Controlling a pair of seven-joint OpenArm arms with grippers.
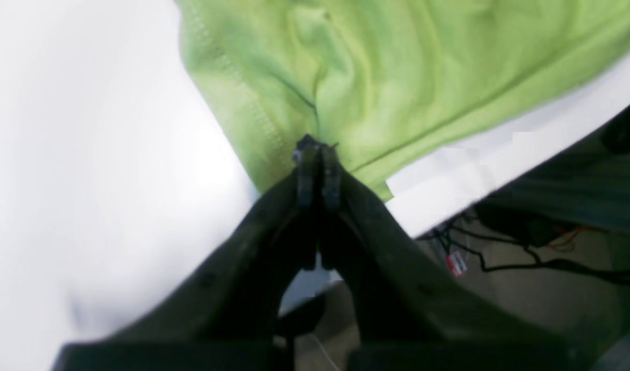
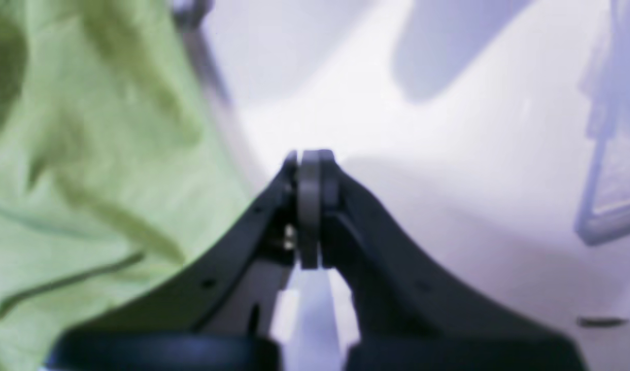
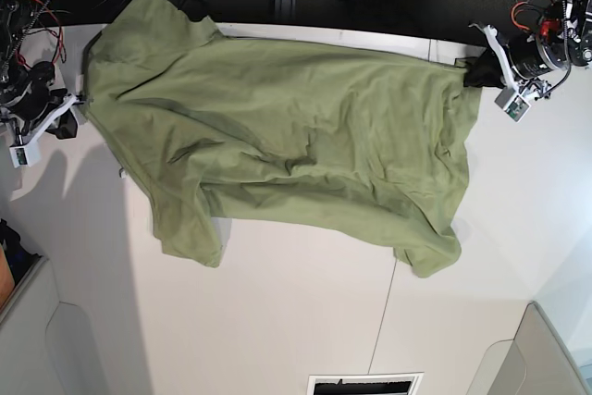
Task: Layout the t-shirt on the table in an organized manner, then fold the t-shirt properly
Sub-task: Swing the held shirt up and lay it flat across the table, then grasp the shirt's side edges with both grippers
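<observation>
Currently both hands are closed: left hand pinches the t-shirt edge; right hand looks empty beside it; ideally, draw the wrinkled cloth taut and low over the tabletop.

Both arms are spread wide, out at opposite ends of the far side in the base view. The left gripper has its jaws pressed together, pinching a bit of the t-shirt right at the fabric's edge. The right gripper has its jaws clamped together too, tips beside the cloth; whether it's actually pinching anything, I can't tell.
</observation>
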